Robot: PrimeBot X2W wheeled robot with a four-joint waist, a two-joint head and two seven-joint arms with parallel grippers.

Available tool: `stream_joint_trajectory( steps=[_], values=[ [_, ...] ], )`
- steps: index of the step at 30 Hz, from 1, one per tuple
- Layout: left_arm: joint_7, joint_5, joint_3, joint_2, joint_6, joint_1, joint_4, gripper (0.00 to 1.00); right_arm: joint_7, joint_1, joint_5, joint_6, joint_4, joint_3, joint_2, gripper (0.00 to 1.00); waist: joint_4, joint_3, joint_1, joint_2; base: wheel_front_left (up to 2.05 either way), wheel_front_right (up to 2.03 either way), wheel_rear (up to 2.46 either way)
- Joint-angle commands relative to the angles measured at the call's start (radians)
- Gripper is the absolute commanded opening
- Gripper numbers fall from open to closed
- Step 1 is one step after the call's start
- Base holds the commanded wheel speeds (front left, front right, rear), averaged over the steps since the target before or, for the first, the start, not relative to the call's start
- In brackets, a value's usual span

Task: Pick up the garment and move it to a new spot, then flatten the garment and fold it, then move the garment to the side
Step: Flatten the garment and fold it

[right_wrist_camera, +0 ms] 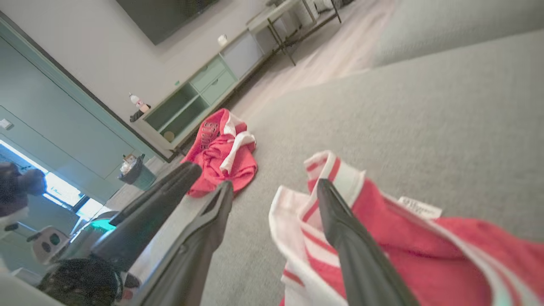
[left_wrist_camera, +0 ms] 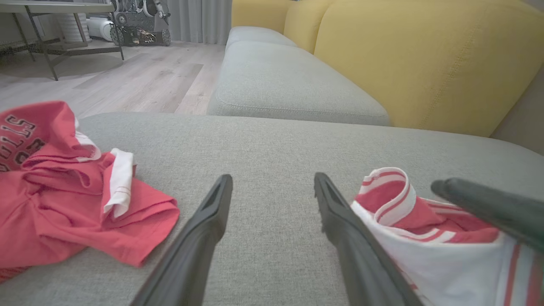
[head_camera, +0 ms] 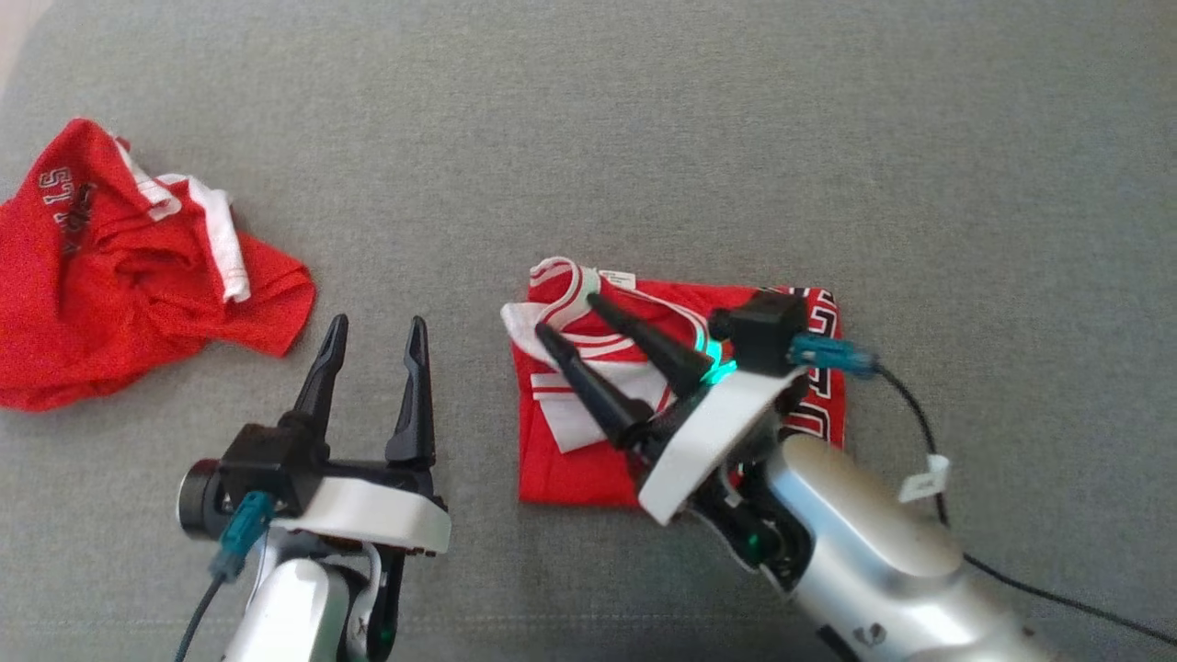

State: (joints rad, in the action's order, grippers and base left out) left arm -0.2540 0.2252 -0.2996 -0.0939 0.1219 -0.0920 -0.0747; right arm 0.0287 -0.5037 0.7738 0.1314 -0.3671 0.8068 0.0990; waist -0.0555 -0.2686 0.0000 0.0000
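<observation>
The folded shirt, red with white stripes, lies flat on the grey sofa cushion, a little right of the middle and towards the near side. Its striped collar curls up at the far left corner, with a small white label just beside it

The right jaws hang over the left part of this shirt, pointing far and left. They are spread and pinch nothing: in the right wrist view one finger lies across the red and white cloth and the other is over bare cushion past its edge. Whether either finger touches the cloth cannot be told

The left jaws are spread wide too and hold nothing. Their fingers point far over bare cushion, between the folded shirt and a crumpled shirt. That second red shirt sits in a heap at the far left of the cushion, well apart from the folded one

A black cable trails off to the right from the right wrist, and a yellow backrest rises beyond the cushion
</observation>
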Motion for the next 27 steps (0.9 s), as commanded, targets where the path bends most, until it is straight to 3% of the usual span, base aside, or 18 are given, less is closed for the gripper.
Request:
stream_joint_trajectory(
  steps=[1, 7, 15, 21, 27],
  values=[
    [-0.008, -0.01, 0.04, -0.006, -0.005, -0.035, 0.027, 1.0, 0.028, -0.015, 0.001, -0.001, 0.043, 0.01, 0.001, 1.0, 0.006, 0.004, 0.0, 0.0, 0.0, 0.0, 0.0],
    [-0.008, -0.013, 0.05, -0.013, -0.002, -0.03, 0.023, 1.0, 0.151, 0.003, 0.012, -0.001, 0.119, -0.069, 0.097, 1.0, 0.037, 0.021, 0.0, 0.0, 0.0, 0.0, 0.0],
    [-0.008, -0.009, 0.061, -0.03, 0.004, -0.01, 0.021, 1.0, 0.193, 0.146, -0.091, -0.001, 0.164, -0.389, 0.215, 1.0, 0.075, 0.05, 0.0, 0.0, 0.0, 0.0, 0.0],
    [0.0, -0.004, 0.065, -0.044, 0.006, 0.0, 0.022, 1.0, 0.162, 0.28, -0.234, -0.001, 0.217, -0.601, 0.224, 1.0, 0.099, 0.064, 0.0, 0.0, 0.0, 0.0, 0.0],
    [0.013, -0.001, 0.069, -0.06, 0.013, 0.022, 0.028, 1.0, 0.104, 0.391, -0.377, -0.001, 0.325, -0.721, 0.178, 1.0, 0.114, 0.091, 0.0, 0.0, 0.0, 0.0, 0.0]
  ],
)
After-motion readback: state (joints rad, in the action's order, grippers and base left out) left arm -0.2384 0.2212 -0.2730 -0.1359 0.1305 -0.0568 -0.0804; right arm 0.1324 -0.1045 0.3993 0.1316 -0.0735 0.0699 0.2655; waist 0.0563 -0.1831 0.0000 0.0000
